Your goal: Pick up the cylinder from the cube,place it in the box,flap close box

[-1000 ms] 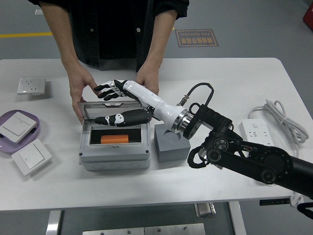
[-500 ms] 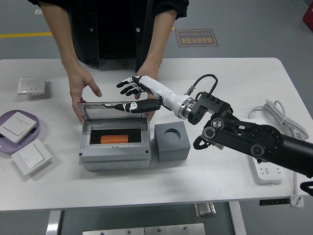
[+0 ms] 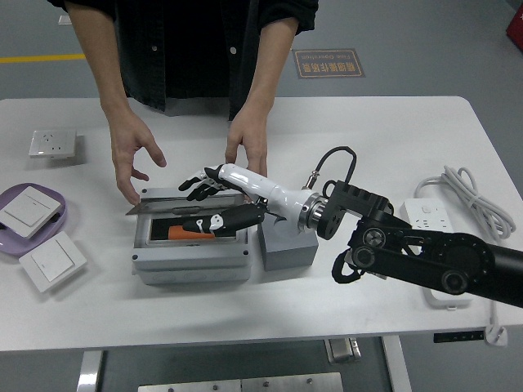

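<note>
STEP: closing flap | cylinder [image 3: 181, 231] lies inside box [image 3: 192, 261] | my right hand [image 3: 214, 202], fingers spread, empty, rests on lid [image 3: 163, 207] | I'd press down evenly, clear of person's hands [image 3: 135, 155]

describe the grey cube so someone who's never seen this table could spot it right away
Find the grey box with the half-lowered lid near the white table's front edge. The cube sits just to its right, under the robot's right wrist. It is solid, darker grey and lidless.

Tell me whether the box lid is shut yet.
Not yet. The lid is tilted partway down; the orange cylinder shows in the box beneath, with the right hand on the lid.
</note>
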Robot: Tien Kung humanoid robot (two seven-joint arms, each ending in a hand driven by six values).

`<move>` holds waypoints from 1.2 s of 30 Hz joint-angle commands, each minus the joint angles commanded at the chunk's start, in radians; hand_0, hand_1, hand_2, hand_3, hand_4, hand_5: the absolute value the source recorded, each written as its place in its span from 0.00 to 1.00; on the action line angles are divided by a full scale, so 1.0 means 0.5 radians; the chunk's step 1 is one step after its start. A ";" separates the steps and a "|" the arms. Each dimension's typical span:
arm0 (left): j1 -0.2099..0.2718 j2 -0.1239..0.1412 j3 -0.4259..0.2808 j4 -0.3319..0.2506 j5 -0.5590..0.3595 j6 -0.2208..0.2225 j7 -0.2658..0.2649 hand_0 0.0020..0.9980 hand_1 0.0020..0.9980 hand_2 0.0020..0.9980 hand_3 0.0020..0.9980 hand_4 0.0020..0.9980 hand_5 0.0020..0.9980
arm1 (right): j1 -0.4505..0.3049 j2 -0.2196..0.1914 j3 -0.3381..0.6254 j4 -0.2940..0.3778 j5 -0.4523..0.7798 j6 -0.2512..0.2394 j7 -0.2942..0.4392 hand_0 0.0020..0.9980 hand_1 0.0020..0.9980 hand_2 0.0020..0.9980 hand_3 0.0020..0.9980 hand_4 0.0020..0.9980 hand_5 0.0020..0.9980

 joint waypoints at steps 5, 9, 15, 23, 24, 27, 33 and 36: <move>0.001 -0.003 -0.001 0.000 -0.002 0.001 0.001 0.67 0.68 0.66 0.68 0.66 0.26 | -0.051 0.013 0.010 -0.049 0.102 0.097 -0.014 0.76 0.69 0.69 0.74 0.86 0.39; 0.007 -0.008 0.002 0.001 -0.009 0.001 0.000 0.67 0.68 0.66 0.68 0.66 0.25 | -0.135 0.002 0.129 -0.034 0.116 0.082 0.008 0.77 0.70 0.70 0.75 0.85 0.42; 0.022 -0.013 0.010 0.002 -0.028 0.001 -0.004 0.67 0.68 0.66 0.68 0.66 0.25 | -0.314 -0.098 0.420 0.158 -0.084 0.058 -0.017 0.78 0.71 0.71 0.76 0.81 0.45; 0.056 -0.025 0.028 0.000 -0.063 0.011 -0.011 0.67 0.68 0.66 0.68 0.67 0.25 | -0.654 -0.218 0.943 0.284 -0.256 -0.007 0.069 0.78 0.71 0.70 0.75 0.80 0.46; 0.061 -0.028 0.032 -0.001 -0.067 0.013 -0.011 0.67 0.68 0.66 0.68 0.67 0.25 | -0.690 -0.218 0.998 0.271 -0.244 -0.007 0.086 0.78 0.71 0.70 0.75 0.80 0.46; 0.075 -0.033 0.041 -0.002 -0.076 0.018 -0.012 0.67 0.68 0.66 0.68 0.67 0.25 | -0.791 -0.206 1.161 0.233 -0.219 0.010 0.130 0.78 0.71 0.70 0.75 0.82 0.45; 0.080 -0.030 0.035 -0.006 -0.067 0.019 -0.017 0.67 0.68 0.66 0.68 0.67 0.25 | -0.952 -0.185 1.435 0.187 -0.185 0.040 0.201 0.77 0.69 0.65 0.72 0.84 0.44; 0.093 -0.029 0.036 -0.008 -0.065 0.021 -0.019 0.67 0.68 0.66 0.68 0.67 0.25 | -1.066 -0.193 1.560 0.163 -0.126 0.036 0.259 0.77 0.69 0.65 0.72 0.84 0.44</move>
